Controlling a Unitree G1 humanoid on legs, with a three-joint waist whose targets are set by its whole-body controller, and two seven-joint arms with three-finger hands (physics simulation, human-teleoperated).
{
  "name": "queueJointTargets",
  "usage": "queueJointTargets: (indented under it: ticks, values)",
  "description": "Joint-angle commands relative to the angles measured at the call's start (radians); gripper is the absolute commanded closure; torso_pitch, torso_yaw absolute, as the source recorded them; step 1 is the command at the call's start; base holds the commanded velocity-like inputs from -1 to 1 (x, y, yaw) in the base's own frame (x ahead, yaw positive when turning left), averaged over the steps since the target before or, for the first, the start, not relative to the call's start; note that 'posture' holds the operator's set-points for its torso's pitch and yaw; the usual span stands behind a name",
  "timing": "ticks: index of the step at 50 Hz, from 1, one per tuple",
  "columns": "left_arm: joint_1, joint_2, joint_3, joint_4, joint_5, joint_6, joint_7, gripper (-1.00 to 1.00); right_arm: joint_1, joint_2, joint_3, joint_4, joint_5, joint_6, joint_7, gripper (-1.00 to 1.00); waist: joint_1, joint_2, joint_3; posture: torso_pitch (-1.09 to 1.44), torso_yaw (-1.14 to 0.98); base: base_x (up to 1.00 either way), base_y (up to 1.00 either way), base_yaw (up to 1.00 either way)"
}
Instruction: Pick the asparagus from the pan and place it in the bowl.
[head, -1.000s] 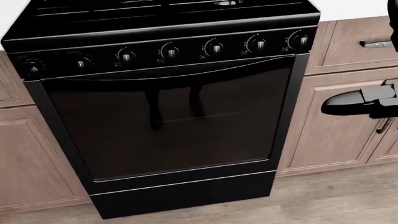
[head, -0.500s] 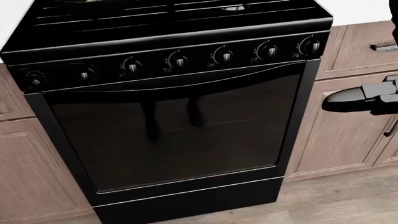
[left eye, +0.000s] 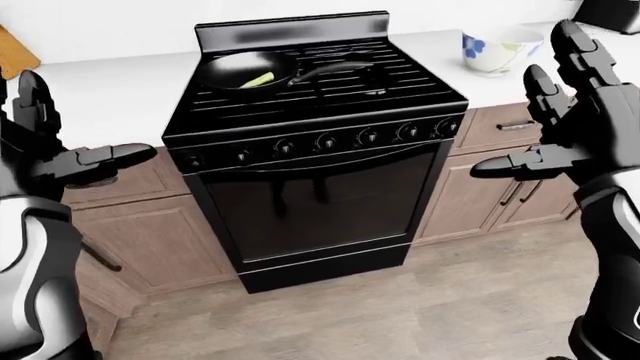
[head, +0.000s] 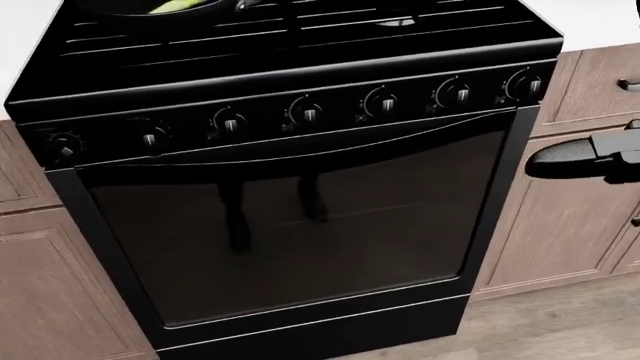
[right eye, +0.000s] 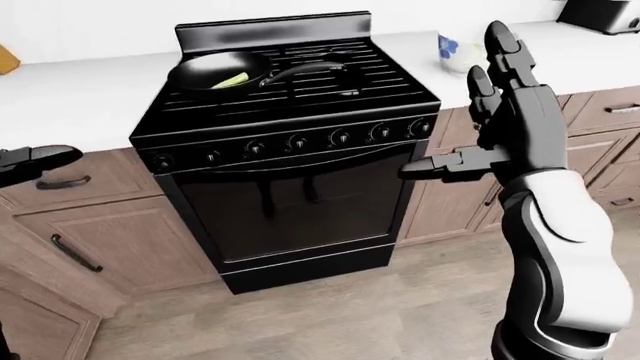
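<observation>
On the black stove (left eye: 320, 112), a dark pan (left eye: 240, 69) sits on the upper-left burner with the green asparagus (left eye: 258, 79) lying inside it. The asparagus's edge (head: 180, 6) also shows at the top of the head view. A white bowl (left eye: 497, 51) with a blue flower stands on the white counter to the right of the stove. My left hand (left eye: 85, 124) is raised at the left of the left-eye view, open and empty. At the right, my right hand (left eye: 520, 112) is held up open, short of the bowl, with nothing in it.
Wooden cabinets with dark handles (left eye: 515, 126) flank the stove under a white counter (left eye: 110, 90). A black appliance (left eye: 610, 11) stands at the top right and a wooden item (left eye: 15, 52) at the far left. Wood floor (left eye: 400, 300) lies below.
The whole head view has shifted: the stove's knobs sit lower and further right, and the pan with the asparagus has come in at the top. The right thumb stays at the right edge.
</observation>
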Motion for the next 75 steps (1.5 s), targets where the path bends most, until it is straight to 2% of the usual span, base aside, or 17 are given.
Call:
queueJointTargets:
  ticks: [1, 10, 13, 22, 26, 27, 36, 39, 40, 42, 47, 52, 62, 65, 66, 69, 75]
  values:
    - [-0.015, 0.014, 0.013, -0.017, 0.002, -0.021, 0.001, -1.0, -0.019, -0.01, -0.003, -0.023, 0.002, -0.022, 0.0, -1.0, -0.006, 0.014, -0.032, 0.0, 0.0, 0.1, 0.15, 0.0]
    - [-0.015, 0.013, 0.014, -0.018, 0.002, -0.02, 0.001, -1.0, -0.02, -0.01, -0.004, -0.023, 0.002, -0.022, 0.002, -1.0, 0.013, -0.072, -0.006, 0.0, 0.0, 0.1, 0.15, 0.0]
    - [-0.016, 0.015, 0.015, -0.022, -0.001, -0.016, 0.002, -1.0, -0.023, -0.011, -0.004, -0.022, 0.003, -0.02, 0.001, -1.0, 0.017, -0.134, -0.014, 0.0, 0.0, 0.1, 0.16, 0.0]
    - [-0.02, 0.018, 0.016, -0.028, -0.004, -0.01, 0.006, -1.0, -0.032, -0.015, -0.002, -0.025, 0.006, -0.012, -0.001, -1.0, 0.009, -0.081, -0.006, 0.0, 0.0, 0.1, 0.15, 0.0]
    - [-0.017, 0.017, 0.015, -0.025, -0.002, -0.013, 0.004, -1.0, -0.029, -0.015, -0.002, -0.027, 0.006, -0.011, 0.0, -1.0, 0.001, 0.023, -0.026, 0.0, 0.0, 0.1, 0.16, 0.0]
    - [-0.016, 0.017, 0.016, -0.027, -0.003, -0.012, 0.004, -1.0, -0.028, -0.015, -0.002, -0.027, 0.006, -0.012, 0.0, -1.0, 0.011, -0.015, -0.02, 0.0, 0.0, 0.1, 0.15, 0.0]
    - [-0.015, 0.016, 0.016, -0.025, -0.001, -0.015, 0.003, -1.0, -0.023, -0.013, -0.003, -0.029, 0.004, -0.014, 0.001, -1.0, 0.016, -0.08, -0.005, 0.0, 0.0, 0.1, 0.15, 0.0]
    - [-0.016, 0.018, 0.017, -0.027, -0.002, -0.012, 0.003, -1.0, -0.024, -0.013, -0.003, -0.028, 0.003, -0.014, 0.002, -1.0, 0.019, -0.154, -0.023, 0.0, 0.0, 0.1, 0.15, 0.0]
    - [-0.016, 0.018, 0.017, -0.027, -0.001, -0.013, 0.004, -1.0, -0.024, -0.013, -0.004, -0.028, 0.003, -0.014, 0.002, -1.0, 0.008, -0.105, -0.013, 0.0, 0.0, 0.11, 0.16, 0.0]
    - [-0.016, 0.017, 0.017, -0.028, -0.001, -0.012, 0.004, -1.0, -0.023, -0.013, -0.004, -0.027, 0.003, -0.016, 0.003, -1.0, 0.01, -0.127, -0.016, 0.0, 0.0, 0.11, 0.15, 0.0]
    - [-0.015, 0.017, 0.018, -0.027, 0.0, -0.014, 0.003, -1.0, -0.02, -0.01, -0.001, -0.023, -0.001, -0.024, 0.004, -1.0, 0.009, -0.087, -0.006, 0.0, 0.0, 0.1, 0.15, 0.0]
    - [-0.016, 0.019, 0.019, -0.028, -0.002, -0.012, 0.004, -1.0, -0.022, -0.012, -0.004, -0.027, 0.0, -0.018, 0.005, -1.0, -0.006, 0.015, -0.032, 0.0, 0.0, 0.1, 0.15, 0.0]
    - [-0.014, 0.018, 0.018, -0.027, -0.001, -0.015, 0.003, -1.0, -0.019, -0.008, 0.0, -0.027, -0.004, -0.023, 0.005, -1.0, 0.014, -0.082, -0.007, 0.0, 0.0, 0.1, 0.15, 0.0]
    - [-0.014, 0.017, 0.018, -0.027, 0.0, -0.015, 0.003, -1.0, -0.018, -0.008, -0.002, -0.027, -0.005, -0.023, 0.006, -1.0, 0.018, -0.154, -0.022, 0.0, 0.0, 0.1, 0.15, 0.0]
    - [-0.014, 0.017, 0.017, -0.027, 0.001, -0.016, 0.002, -1.0, -0.019, -0.008, -0.001, -0.026, -0.005, -0.024, 0.006, -1.0, 0.007, -0.106, -0.013, 0.0, 0.0, 0.1, 0.15, 0.0]
    - [-0.015, 0.018, 0.019, -0.027, 0.0, -0.015, 0.002, -1.0, -0.02, -0.008, 0.0, -0.025, -0.006, -0.024, 0.007, -1.0, 0.009, -0.122, -0.022, 0.0, 0.0, 0.09, 0.16, 0.0]
    - [-0.016, 0.018, 0.018, -0.027, 0.0, -0.015, 0.003, -1.0, -0.023, -0.008, 0.001, -0.023, -0.007, -0.023, 0.007, -1.0, 0.004, -0.055, -0.003, 0.0, 0.0, 0.09, 0.16, 0.0]
